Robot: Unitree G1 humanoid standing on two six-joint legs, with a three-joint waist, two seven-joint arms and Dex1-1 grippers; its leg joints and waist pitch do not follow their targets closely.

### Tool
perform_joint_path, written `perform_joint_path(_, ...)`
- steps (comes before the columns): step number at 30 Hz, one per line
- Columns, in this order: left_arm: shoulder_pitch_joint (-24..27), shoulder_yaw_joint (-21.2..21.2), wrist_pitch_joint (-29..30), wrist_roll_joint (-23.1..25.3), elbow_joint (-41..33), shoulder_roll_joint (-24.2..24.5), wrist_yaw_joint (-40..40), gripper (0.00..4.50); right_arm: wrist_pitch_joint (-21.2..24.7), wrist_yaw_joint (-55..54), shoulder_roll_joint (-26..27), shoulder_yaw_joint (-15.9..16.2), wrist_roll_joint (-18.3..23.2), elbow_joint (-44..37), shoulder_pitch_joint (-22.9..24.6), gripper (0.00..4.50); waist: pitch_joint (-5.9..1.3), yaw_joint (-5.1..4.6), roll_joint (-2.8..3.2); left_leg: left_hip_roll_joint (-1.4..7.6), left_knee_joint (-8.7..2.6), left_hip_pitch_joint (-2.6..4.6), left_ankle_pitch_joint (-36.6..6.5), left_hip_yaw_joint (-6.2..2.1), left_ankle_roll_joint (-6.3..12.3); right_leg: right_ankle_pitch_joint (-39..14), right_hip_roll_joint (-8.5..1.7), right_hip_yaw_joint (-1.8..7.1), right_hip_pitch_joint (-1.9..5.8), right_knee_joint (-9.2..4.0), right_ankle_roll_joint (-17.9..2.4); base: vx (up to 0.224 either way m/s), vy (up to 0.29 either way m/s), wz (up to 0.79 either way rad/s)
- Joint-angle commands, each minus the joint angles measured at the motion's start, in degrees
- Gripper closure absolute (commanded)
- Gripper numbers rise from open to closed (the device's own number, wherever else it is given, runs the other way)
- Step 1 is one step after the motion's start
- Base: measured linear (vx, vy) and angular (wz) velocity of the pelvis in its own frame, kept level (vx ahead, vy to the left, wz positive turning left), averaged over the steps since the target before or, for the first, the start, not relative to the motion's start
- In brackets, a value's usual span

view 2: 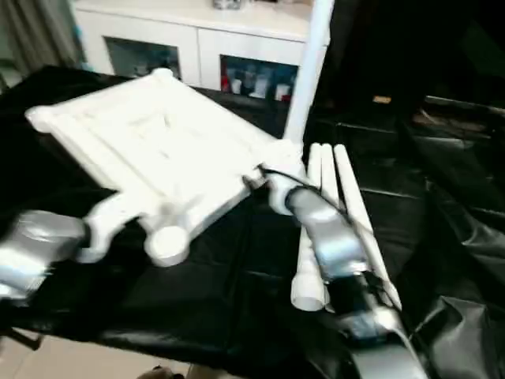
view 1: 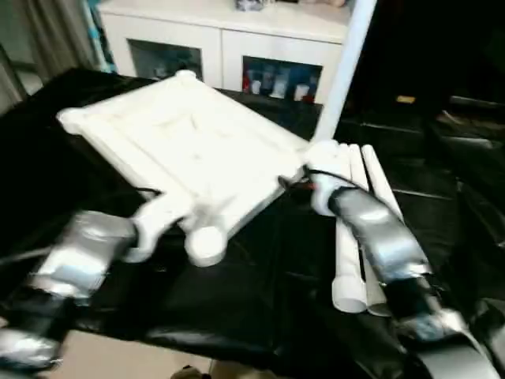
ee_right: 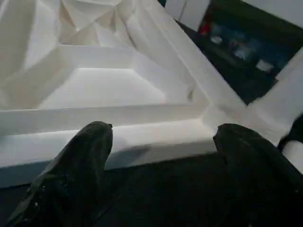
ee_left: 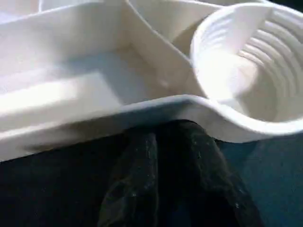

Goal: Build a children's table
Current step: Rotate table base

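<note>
- Table top: white, ribbed underside up, lying tilted on a surface under black sheeting; the right gripper sits at one corner, the left at the near edge.
- Standing leg: one tube upright in the corner socket just beyond the right gripper.
- Loose legs: three tubes lying side by side, directly under the right forearm.
- Empty socket: round, ridged inside, just beside the left gripper's fingers; the head views give its outside as a stub.
- Left gripper: fingers pressed together, tips tucked under the top's rim; whether they pinch it cannot be told.
- Right gripper: fingers spread wide, holding nothing, short of the top's edge wall.
- Cabinet: white, glass-doored, well beyond both grippers.
</note>
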Motion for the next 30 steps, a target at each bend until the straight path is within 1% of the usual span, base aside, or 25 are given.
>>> perform_joint_path(1,-1.8,-2.1,-3.4,-0.1,2.9,-4.8,2.7,3.6,8.9,-1.7,-0.1,-2.5,0.1,-5.3,1.3,0.65,-3.47,-0.86,1.18,3.16,-4.72,1.78,-15.8,-1.96,-3.31,-14.1,-4.45,3.16,0.84,-5.27,-8.9,0.0,0.0,0.0)
perform_joint_path(3,-2.2,-2.2,-4.0,0.0,3.5,-5.7,3.3,3.6,10.6,-2.0,0.0,-2.9,0.3,-6.1,1.6,0.65,-3.78,-0.63,1.07,3.22,-4.59,1.68,-13.8,-2.06,-2.97,-11.9,-4.51,3.11,1.05,-5.0,-9.2,0.0,0.0,0.0)
perform_joint_path(4,-2.8,-1.8,-5.2,-0.2,4.0,-7.5,4.6,3.6,13.1,-2.7,0.3,-3.1,0.5,-8.6,2.6,0.65,-3.84,-0.84,1.37,3.21,-4.67,1.13,-12.3,-2.25,-2.98,-9.7,-4.55,2.97,1.43,-4.63,-9.5,0.0,0.0,0.0)
perform_joint_path(5,-3.2,-1.3,-6.6,-0.5,4.2,-8.6,5.4,3.6,14.8,-3.1,0.5,-3.4,0.8,-10.3,3.3,0.65,-3.77,-0.97,1.45,3.15,-4.67,1.02,-11.8,-2.16,-2.82,-8.6,-4.32,2.95,1.49,-4.75,-9.4,0.0,0.0,0.0)
perform_joint_path(6,-3.5,-0.5,-8.2,-1.1,4.3,-9.7,6.2,3.6,16.1,-3.2,0.7,-3.4,1.2,-11.8,4.0,0.65,-4.07,-1.02,1.15,3.19,-4.41,1.16,-10.9,-2.14,-2.56,-5.8,-4.44,2.9,1.49,-4.43,-10.0,0.0,0.0,0.0)
perform_joint_path(7,-3.6,-0.3,-8.8,-1.3,4.3,-10.1,6.5,3.6,16.6,-3.3,0.8,-3.4,1.3,-12.3,4.2,0.65,-4.11,-1.17,1.07,3.04,-4.36,0.81,-9.8,-2.2,-2.17,-4.3,-4.38,2.85,1.85,-4.3,-10.2,0.0,0.0,0.0)
perform_joint_path(9,-3.9,1.9,-12.8,-2.7,3.6,-12.2,8.9,3.6,21.1,-4.3,1.2,-3.1,1.8,-17.2,5.8,0.65,-4.36,-1.37,1.06,3.04,-4.03,0.6,-6.5,-2.18,-0.88,1.4,-4.39,2.77,2.16,-3.79,-11.5,0.0,0.0,0.0)
perform_joint_path(11,-3.7,3.1,-12.6,-3.6,2.2,-12.6,9.6,3.6,22.7,-4.9,1.6,-3.1,1.8,-19.2,6.2,0.65,-4.52,-1.57,1.04,3.15,-3.93,0.47,-5.0,-2.23,0.01,4.5,-4.44,2.67,2.22,-3.38,-12.4,0.0,0.0,0.0)
perform_joint_path(13,-3.1,5.3,-11.3,-4.5,-1.3,-12.1,11.1,3.6,27.0,-6.1,2.9,-4.3,1.9,-23.4,6.6,0.65,-4.41,-1.91,0.87,3.06,-3.86,0.48,-4.9,-2.14,0.48,4.7,-4.33,2.64,2.21,-3.42,-12.8,0.0,0.0,0.0)
perform_joint_path(14,-2.6,6.5,-11.2,-4.5,-3.3,-11.3,12.0,3.59,29.8,-6.6,3.7,-5.3,1.9,-25.8,6.6,0.48,-4.38,-2.23,1.02,3.16,-3.89,0.41,-4.7,-2.22,0.73,4.7,-4.38,2.64,2.26,-3.29,-13.1,0.0,0.0,0.0)
perform_joint_path(15,-1.9,8.1,-10.2,-4.8,-6.0,-10.6,12.9,3.59,32.1,-6.8,4.2,-6.3,2.0,-28.0,6.6,0.48,-4.29,-2.45,0.61,3.16,-3.93,0.43,-4.9,-2.15,0.96,3.6,-4.26,2.58,2.18,-3.41,-12.9,0.0,0.0,0.0)
perform_joint_path(17,-0.9,10.2,-8.8,-5.4,-9.4,-10.0,14.0,3.58,34.3,-6.7,4.6,-7.6,2.8,-30.3,6.8,0.35,-4.16,-2.49,0.94,3.24,-3.97,0.57,-5.5,-2.16,0.67,2.2,-4.29,2.62,2.09,-3.39,-12.9,0.0,0.0,0.0)
perform_joint_path(18,-0.4,11.3,-9.5,-5.6,-10.8,-10.1,14.8,3.58,35.5,-6.6,4.5,-7.9,3.2,-31.2,6.9,0.23,-3.91,-2.55,0.73,3.25,-4.02,0.84,-6.8,-1.97,0.12,-0.9,-4.11,2.69,1.73,-3.83,-12.3,0.0,0.0,0.0)
perform_joint_path(19,-0.1,11.9,-10.4,-5.6,-11.5,-10.2,15.4,3.58,36.4,-6.6,4.5,-8.0,3.4,-31.9,7.0,0.23,-3.81,-2.44,0.66,3.27,-4.12,0.83,-7.2,-2.01,-0.17,-2.1,-4.2,2.7,1.75,-3.87,-12.1,0.0,0.0,0.0)
perform_joint_path(20,0.4,12.6,-10.7,-5.6,-12.5,-10.3,16.3,3.58,34.9,-6.0,2.9,-6.4,2.6,-31.8,7.3,0.23,-3.81,-2.33,0.93,3.36,-4.16,1.02,-8.0,-2.01,-0.96,-3.8,-4.2,2.69,1.51,-3.97,-11.6,0.0,0.0,0.0)
perform_joint_path(21,0.8,14.3,-10.0,-5.9,-13.5,-11.4,18.4,3.58,32.4,-5.0,1.1,-4.4,2.1,-32.5,8.6,0.23,-3.72,-2.24,0.95,3.26,-4.13,1.15,-8.7,-1.85,-1.43,-4.8,-4.28,2.82,1.42,-4.17,-11.1,0.0,0.0,0.0)
perform_joint_path(22,0.8,14.3,-10.0,-5.9,-13.5,-11.4,18.4,3.58,32.4,-5.0,1.1,-4.4,2.1,-32.5,8.6,0.23,-3.69,-2.11,0.88,3.28,-4.05,1.0,-8.8,-1.68,-1.16,-5.0,-4.74,3.06,1.61,-4.28,-11.0,0.0,0.0,0.0)
perform_joint_path(23,1.1,15.5,-9.4,-6.3,-14.1,-12.1,19.9,3.58,30.6,-4.3,-0.1,-3.0,1.8,-33.0,9.6,0.23,-3.68,-1.91,0.74,3.04,-3.84,0.83,-9.0,-1.44,-0.26,-5.3,-5.22,3.4,1.72,-4.53,-11.1,0.0,0.0,0.0)
perform_joint_path(24,1.5,17.0,-7.9,-6.7,-14.6,-13.3,22.5,3.58,30.9,-4.3,1.9,-4.9,4.6,-34.0,10.8,0.23,-3.83,-1.14,0.69,2.87,-2.73,-0.09,-7.8,-1.49,3.5,-6.0,-7.69,4.67,2.55,-5.39,-12.2,0.0,0.0,0.0)
perform_joint_path(25,2.5,18.6,-6.5,-6.7,-14.6,-14.5,25.9,3.58,29.5,-5.7,4.2,-6.9,5.9,-35.5,12.5,0.23,-3.93,-0.78,0.71,2.82,-1.7,-0.43,-7.5,-1.69,5.16,-6.0,-9.23,5.53,2.85,-6.01,-12.9,0.0,0.0,0.0)
perform_joint_path(26,3.3,19.1,-6.1,-6.6,-14.6,-15.0,27.0,3.58,29.4,-6.3,5.8,-8.2,7.1,-36.3,13.3,0.23,-3.97,0.24,0.5,3.02,1.02,-1.45,-6.6,-2.93,7.74,-8.2,-13.08,7.76,3.71,-7.58,-13.6,0.0,0.0,0.0)
perform_joint_path(27,4.7,19.3,-5.6,-6.3,-15.0,-15.3,28.2,3.58,30.8,-7.0,8.3,-10.1,8.2,-37.8,14.0,0.23,-4.29,0.77,0.42,3.22,4.45,-3.93,-5.1,-5.09,8.99,-10.3,-16.36,10.01,4.83,-8.19,-14.2,0.01,0.085,-0.14)
perform_joint_path(28,5.1,19.1,-5.5,-6.1,-15.2,-15.3,28.3,3.58,30.9,-7.2,8.7,-10.4,8.2,-38.2,14.2,0.23,-4.32,0.78,0.51,3.32,5.27,-4.84,-4.6,-6.24,8.85,-10.5,-16.84,10.25,4.99,-8.19,-14.6,0.01,0.085,-0.14)
perform_joint_path(29,5.4,19.0,-5.4,-6.0,-15.4,-15.3,28.5,3.58,31.0,-7.3,9.1,-10.7,8.2,-38.6,14.3,0.23,-4.15,0.54,1.0,3.23,5.48,-5.37,-4.1,-7.1,8.58,-11.2,-16.51,9.74,4.74,-8.05,-15.2,0.006,0.148,-0.22)
perform_joint_path(30,6.5,18.9,-4.7,-5.7,-16.4,-15.8,29.5,3.58,33.7,-6.6,9.7,-10.6,8.6,-39.4,14.9,0.23,-4.0,0.11,1.92,1.9,2.19,-4.14,-2.0,-6.83,9.94,-14.7,-11.28,6.42,3.47,-7.46,-15.0,-0.015,0.21,-0.1)
